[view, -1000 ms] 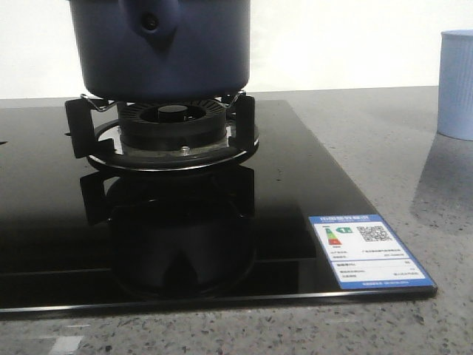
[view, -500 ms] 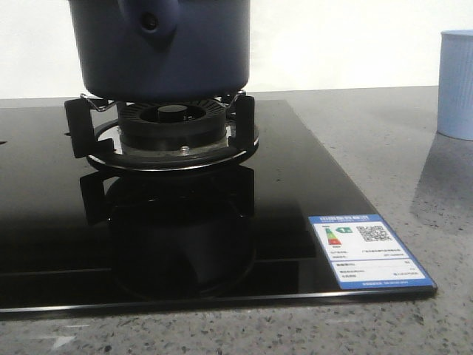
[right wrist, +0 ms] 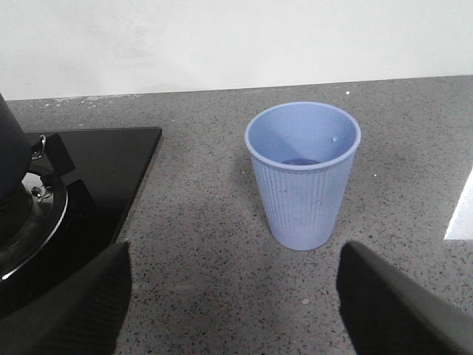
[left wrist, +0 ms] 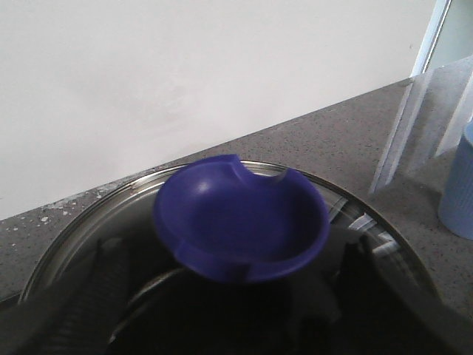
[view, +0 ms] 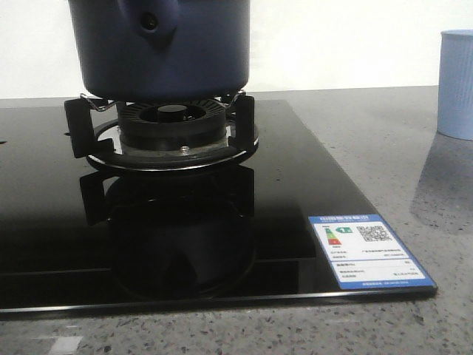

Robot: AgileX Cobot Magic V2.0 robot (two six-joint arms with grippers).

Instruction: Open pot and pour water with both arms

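Pot on burner, cup apart

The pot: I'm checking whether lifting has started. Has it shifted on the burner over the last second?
No. The pot sits in the same place on the burner support, and its handle mount has not shifted.

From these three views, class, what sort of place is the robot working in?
Probably a kitchen worktop: a black glass gas hob with a burner, the pot on it, a cup on speckled stone counter.
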